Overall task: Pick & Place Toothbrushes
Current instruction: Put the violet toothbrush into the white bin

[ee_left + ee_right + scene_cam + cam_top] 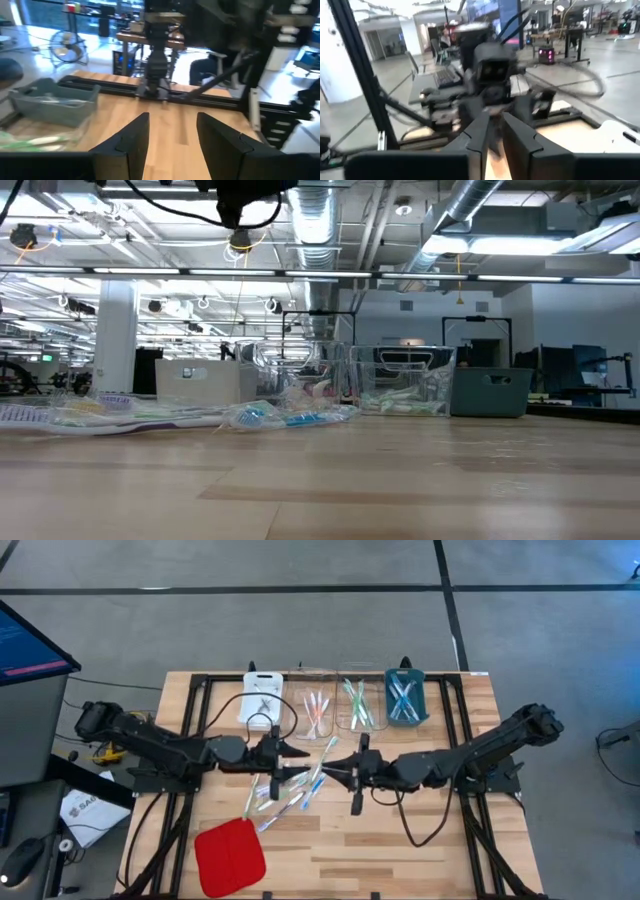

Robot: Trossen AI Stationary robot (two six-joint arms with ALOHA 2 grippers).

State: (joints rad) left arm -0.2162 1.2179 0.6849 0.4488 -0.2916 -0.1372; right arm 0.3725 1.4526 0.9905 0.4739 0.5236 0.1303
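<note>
Several toothbrushes (pixel 290 790) lie loose in a heap on the wooden table at its middle; the low view shows them flat on the wood (pixel 250 416). Both arms reach level over this heap and face each other. My left gripper (pixel 300 763) is open, and its wrist view (pixel 172 137) shows only bare table between the fingers. My right gripper (pixel 330 768) stands just right of it. Its fingers (pixel 494 132) are a narrow gap apart, with nothing that I can make out between them.
Along the far edge stand a white tray (pixel 262 696), a clear tray (pixel 316 690) with pink and orange brushes, a clear tray (pixel 356 688) with green ones, and a teal bin (pixel 406 718) with blue ones. A red square pad (pixel 230 855) lies near left.
</note>
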